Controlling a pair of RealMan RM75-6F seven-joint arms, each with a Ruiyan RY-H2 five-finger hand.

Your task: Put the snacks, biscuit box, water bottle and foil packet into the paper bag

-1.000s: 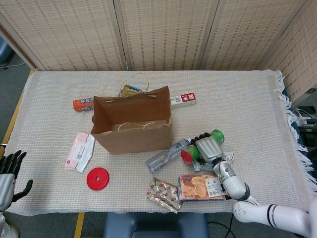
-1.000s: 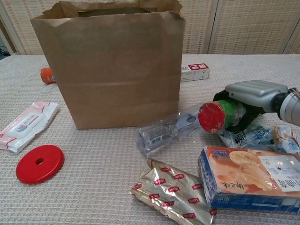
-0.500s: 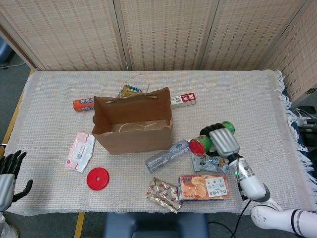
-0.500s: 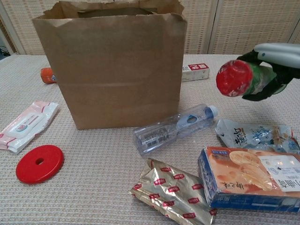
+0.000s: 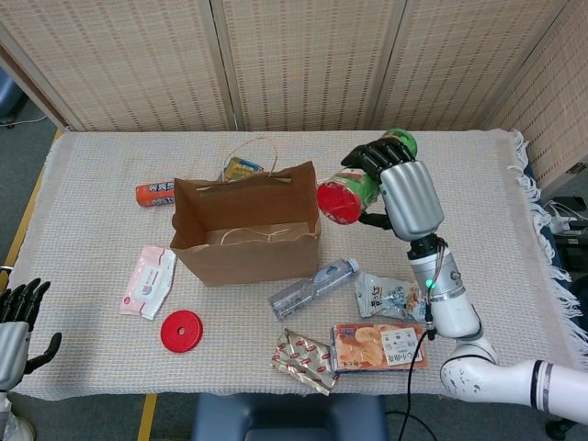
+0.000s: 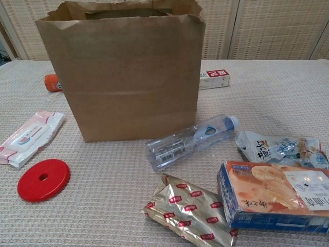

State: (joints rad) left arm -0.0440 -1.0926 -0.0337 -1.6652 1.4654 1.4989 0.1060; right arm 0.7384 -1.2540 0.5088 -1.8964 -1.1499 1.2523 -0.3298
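1. Lifted well up from the worktop since a second ago, the right hand (image 5: 404,188) now carries the green snack can (image 5: 360,188) up beside the paper bag's (image 5: 246,234) right upper corner; it has left the chest view altogether.
2. That hand's dark fingers (image 5: 372,156) wrap around the can, which lies on its side with its red lid (image 5: 337,202) facing the bag's open mouth.
3. Paper bag stands upright and open on the worktop (image 5: 478,202), its string handles showing above its far rim.
4. Right of the bag's front, the water bottle (image 6: 187,142) lies on its side, its cap pointing away from the bag.
5. Further right of the bag, past the bottle, lies a pale snack pouch (image 6: 280,148); the biscuit box (image 6: 275,200) sits just in front of it.
6. Foil packet (image 6: 187,212) lies in front of the bottle, beside the box.
7. Left of the bag are a wipes pack (image 6: 28,136) and a red disc (image 6: 43,179).
8. Left hand (image 5: 18,322) hangs off the worktop's near-left corner, far from the bag, fingers spread and holding nothing.
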